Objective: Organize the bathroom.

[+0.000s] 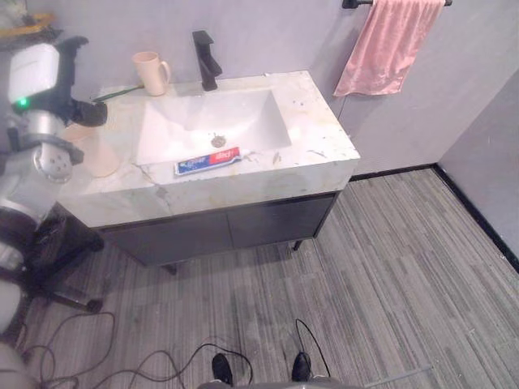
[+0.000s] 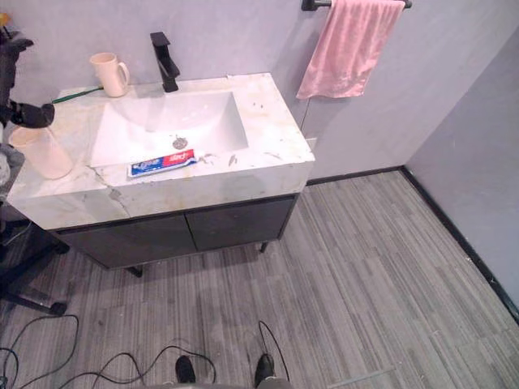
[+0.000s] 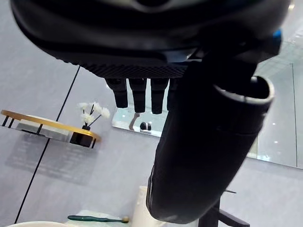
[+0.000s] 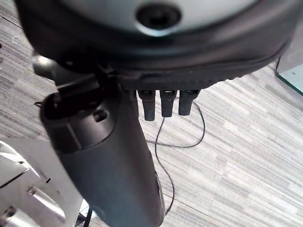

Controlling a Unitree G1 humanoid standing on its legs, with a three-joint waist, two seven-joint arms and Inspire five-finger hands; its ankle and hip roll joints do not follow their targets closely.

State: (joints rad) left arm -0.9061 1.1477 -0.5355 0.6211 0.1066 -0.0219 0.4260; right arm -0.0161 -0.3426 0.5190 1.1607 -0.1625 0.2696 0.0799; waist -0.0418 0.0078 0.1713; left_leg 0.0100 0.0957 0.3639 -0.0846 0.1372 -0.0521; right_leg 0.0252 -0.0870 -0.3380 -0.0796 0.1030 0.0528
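Marble vanity surface (image 1: 324, 146) w/ white sink basin (image 1: 235, 121) set in, dark cabinet (image 1: 243, 227) below. Toothpaste tube (image 1: 208, 160) lying flat on front rim of basin, just in front of drain (image 1: 217, 140). Beige mug (image 1: 151, 72) upright at back left of surface, beside black faucet (image 1: 206, 59). Green toothbrush (image 2: 77, 95) flat on surface left of mug; clearer in right eye view, also seen in left wrist view w/ bristle end toward mug. Pale cup (image 2: 40, 151) upright at left edge of surface, near front. Pink towel (image 1: 385, 44) draped on dark bar (image 1: 357, 3) on wall, right of vanity.

Left robot hand (image 2: 24, 113) raised at left edge, just above pale cup; contact w/ cup: cannot tell. Left wrist view: left robot hand's fingers (image 3: 138, 97) straight, thumb out, nothing grasped, released. Same view adds wall shelf (image 3: 49, 125) w/ small dark vase of white flowers (image 3: 90, 116), plus mirror (image 3: 279, 137).

Right wrist view: right robot hand (image 4: 118, 156) over grey striped floor (image 4: 246, 142), fingers straight, thumb extended, nothing grasped, relaxed.
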